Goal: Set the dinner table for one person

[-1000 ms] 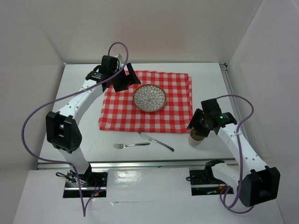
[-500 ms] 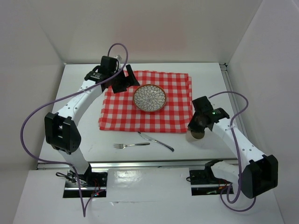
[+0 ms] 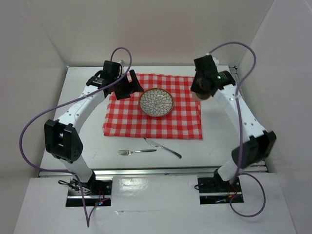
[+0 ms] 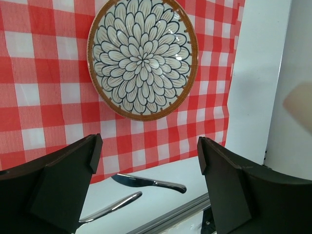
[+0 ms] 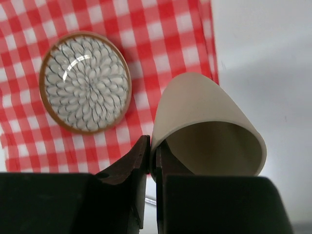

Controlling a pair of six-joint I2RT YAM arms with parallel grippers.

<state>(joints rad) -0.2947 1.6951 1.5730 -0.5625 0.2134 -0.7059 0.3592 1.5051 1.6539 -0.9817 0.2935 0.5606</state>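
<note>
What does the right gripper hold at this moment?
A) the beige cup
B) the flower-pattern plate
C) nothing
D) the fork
A: in the right wrist view the right gripper pinches the wall of the beige cup, with the checked cloth beneath.

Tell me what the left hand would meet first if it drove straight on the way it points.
Probably the checked cloth, right beside the patterned plate: the open left hand points down at that strip. Depth is unclear, so the plate's rim could come first.
</note>
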